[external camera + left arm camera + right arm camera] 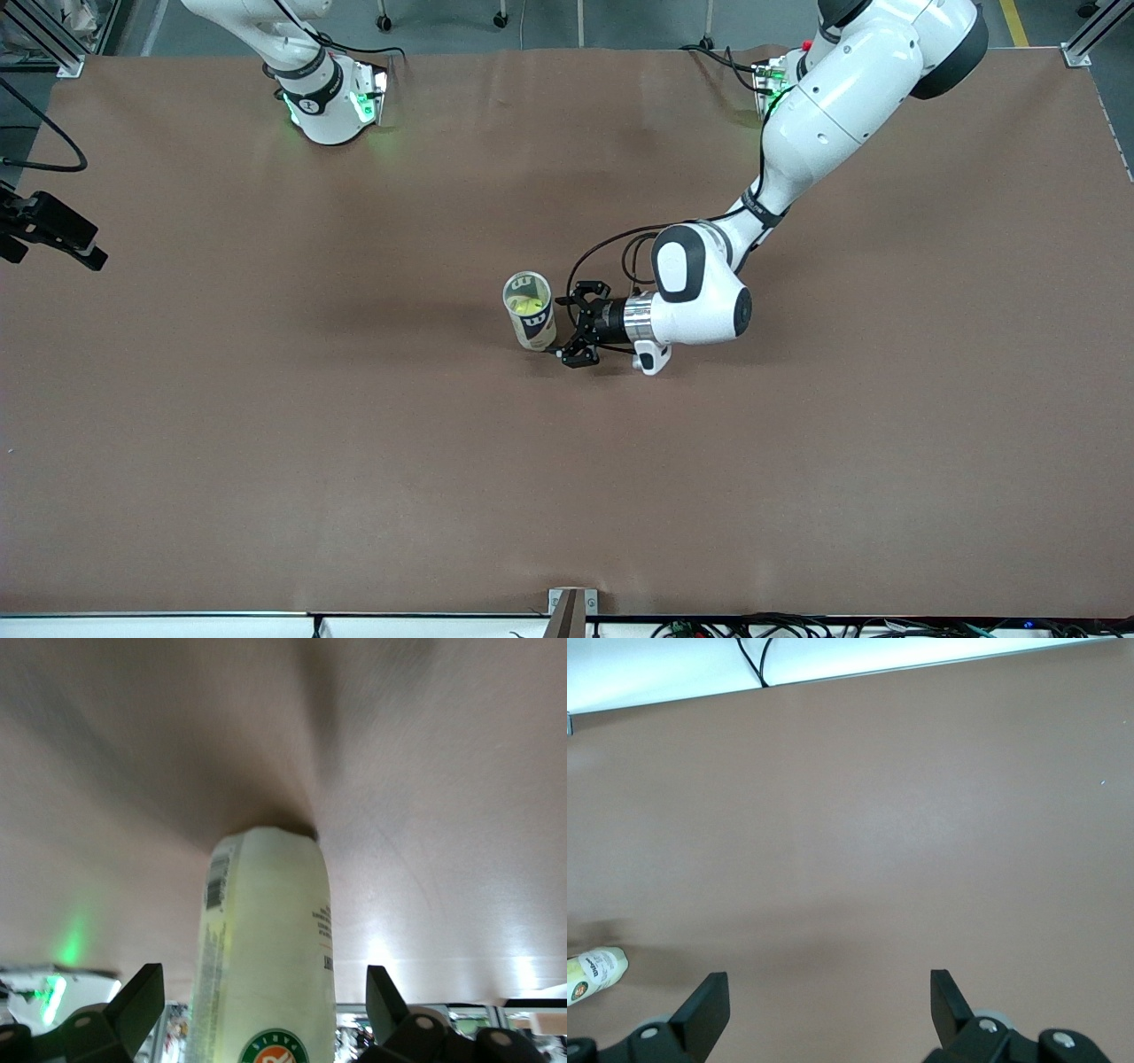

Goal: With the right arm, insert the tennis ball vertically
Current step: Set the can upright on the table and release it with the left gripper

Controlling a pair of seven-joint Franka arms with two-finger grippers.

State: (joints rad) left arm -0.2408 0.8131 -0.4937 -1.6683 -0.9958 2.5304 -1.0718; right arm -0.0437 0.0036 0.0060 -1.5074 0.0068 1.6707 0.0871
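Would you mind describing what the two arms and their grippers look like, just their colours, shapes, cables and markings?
Both arms are glossy white rounded shells with black joint bands. The left arm has a silver wrist ring and loose black cables looping to its black two-finger left gripper. The right arm shows green lights at its base; the right gripper has black wedge-shaped fingers.

Matt brown table [266, 443], clear glossy plastic can [530, 312], fuzzy ball [532, 307], glossy white arm shells.
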